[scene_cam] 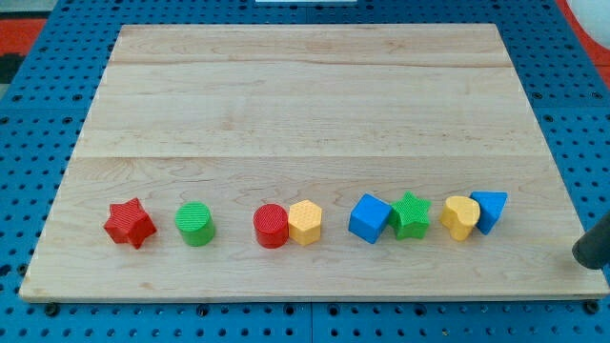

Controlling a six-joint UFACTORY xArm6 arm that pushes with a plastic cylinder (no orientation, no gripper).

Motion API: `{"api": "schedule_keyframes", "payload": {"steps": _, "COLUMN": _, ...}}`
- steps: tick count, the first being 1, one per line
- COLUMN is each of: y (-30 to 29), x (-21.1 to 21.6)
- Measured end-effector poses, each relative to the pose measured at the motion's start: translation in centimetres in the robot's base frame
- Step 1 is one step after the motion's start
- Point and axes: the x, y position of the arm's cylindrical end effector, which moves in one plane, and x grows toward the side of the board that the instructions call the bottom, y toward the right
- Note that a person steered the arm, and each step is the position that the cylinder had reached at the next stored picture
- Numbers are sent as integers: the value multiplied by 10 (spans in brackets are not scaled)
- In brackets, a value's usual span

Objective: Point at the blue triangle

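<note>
The blue triangle (490,210) sits at the right end of a row of blocks near the board's bottom edge, touching a yellow heart (460,217) on its left. My tip (583,253) is a dark rod end at the view's right edge, off the board, to the right of and slightly below the blue triangle, apart from it. Only the rod's lower end shows.
The row, from the view's left: red star (130,223), green cylinder (194,224), red cylinder (271,226) touching a yellow hexagon (305,222), blue cube (369,218), green star (411,214). The wooden board (305,95) lies on a blue pegboard.
</note>
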Motion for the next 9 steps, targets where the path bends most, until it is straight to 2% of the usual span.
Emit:
{"api": "schedule_keyframes", "payload": {"steps": 4, "y": 0, "x": 1}}
{"api": "schedule_keyframes", "payload": {"steps": 6, "y": -4, "x": 32}}
{"api": "schedule_keyframes", "payload": {"steps": 9, "y": -12, "x": 32}}
